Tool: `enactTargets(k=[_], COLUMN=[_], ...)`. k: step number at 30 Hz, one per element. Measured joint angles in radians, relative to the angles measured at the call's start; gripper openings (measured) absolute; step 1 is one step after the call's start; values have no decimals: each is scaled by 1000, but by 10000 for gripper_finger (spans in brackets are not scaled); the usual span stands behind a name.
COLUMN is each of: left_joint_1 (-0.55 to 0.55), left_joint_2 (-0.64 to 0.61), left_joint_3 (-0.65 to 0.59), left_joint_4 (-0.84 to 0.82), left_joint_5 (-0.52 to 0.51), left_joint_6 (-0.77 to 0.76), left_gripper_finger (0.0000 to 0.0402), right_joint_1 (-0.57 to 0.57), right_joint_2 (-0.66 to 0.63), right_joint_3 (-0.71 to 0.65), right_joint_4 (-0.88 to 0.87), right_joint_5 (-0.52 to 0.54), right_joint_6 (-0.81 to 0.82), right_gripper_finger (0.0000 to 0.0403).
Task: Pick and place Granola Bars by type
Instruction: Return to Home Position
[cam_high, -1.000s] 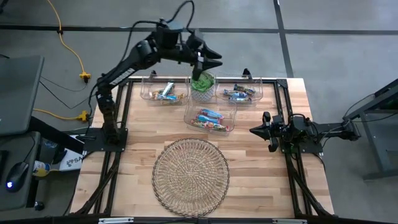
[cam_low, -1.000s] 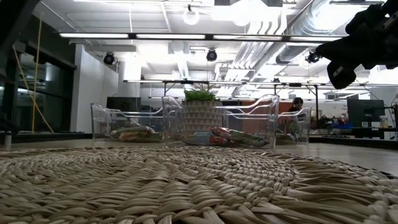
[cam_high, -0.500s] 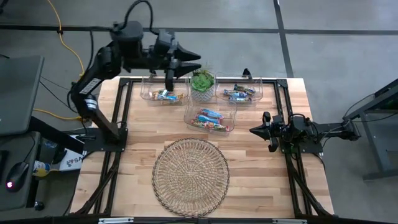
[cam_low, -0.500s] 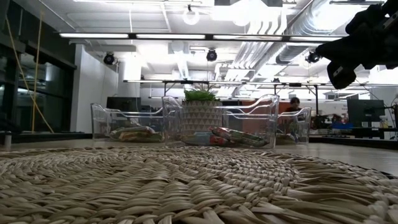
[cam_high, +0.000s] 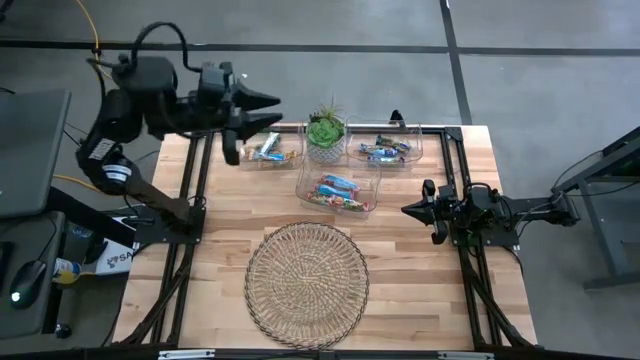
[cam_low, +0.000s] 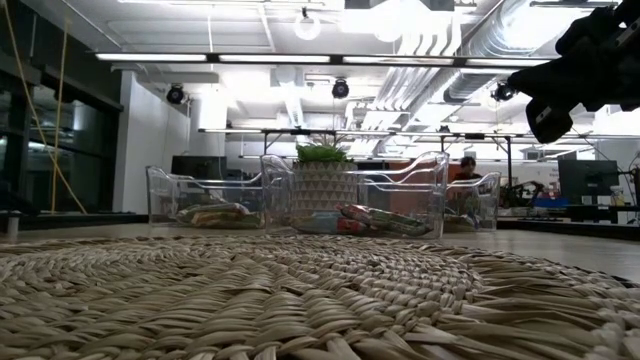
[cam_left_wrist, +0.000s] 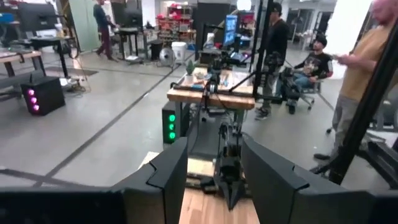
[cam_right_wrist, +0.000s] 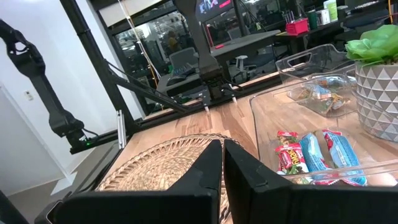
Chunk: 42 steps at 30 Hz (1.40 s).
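Your left gripper (cam_high: 262, 108) has pulled way back since a second ago. It was hanging right over the potted plant (cam_high: 325, 133). Now it's well off to the plant's left-arm side, up in the air above the outer end of the clear bin (cam_high: 296, 152) on that side. From the wrist view its fingers (cam_left_wrist: 171, 171) are partly open, and you're looking straight out at the room past them.

Nothing else budged. The granola bars (cam_high: 338, 188) are all in three clear bins hugging the plant. Some are in that left-side bin and some in the right-side bin (cam_high: 415, 155). A red and blue bunch is in the third bin (cam_high: 300, 195), just in front of the plant. The round wicker tray (cam_high: 307, 285) sits further out in front of the plant, past that third bin.

Your right gripper (cam_high: 410, 210) is parked well away on the plant's right-arm side, beyond the bins. It's low by the table edge with its fingers (cam_right_wrist: 205, 168) pressed together, pointing back toward the bins.
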Motion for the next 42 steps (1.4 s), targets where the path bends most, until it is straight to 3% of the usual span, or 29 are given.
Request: enactTargets(k=[6,16,24,30,37,42], left_joint_1=[-5,-5,-5,-5,-5,-5], left_joint_2=[-133,-484,-797,-1006,-1142,-1247], left_joint_3=[-228,-867,-1272,-1502,-1712,-1833], left_joint_4=[47,483,704,719,717,821], left_joint_5=[-51,-57,-112,-169,-162,-153], left_joint_6=[-28,-106,-154,-220,-296,-310], left_gripper_finger=[147,147,147,147,147,147], right_joint_1=[0,0,0,0,0,0], right_joint_2=[0,0,0,0,0,0], right_joint_3=[0,0,0,0,0,0], right_joint_4=[0,0,0,0,0,0], right_joint_5=[0,0,0,0,0,0], right_joint_6=[0,0,0,0,0,0], right_gripper_finger=[0,0,0,0,0,0])
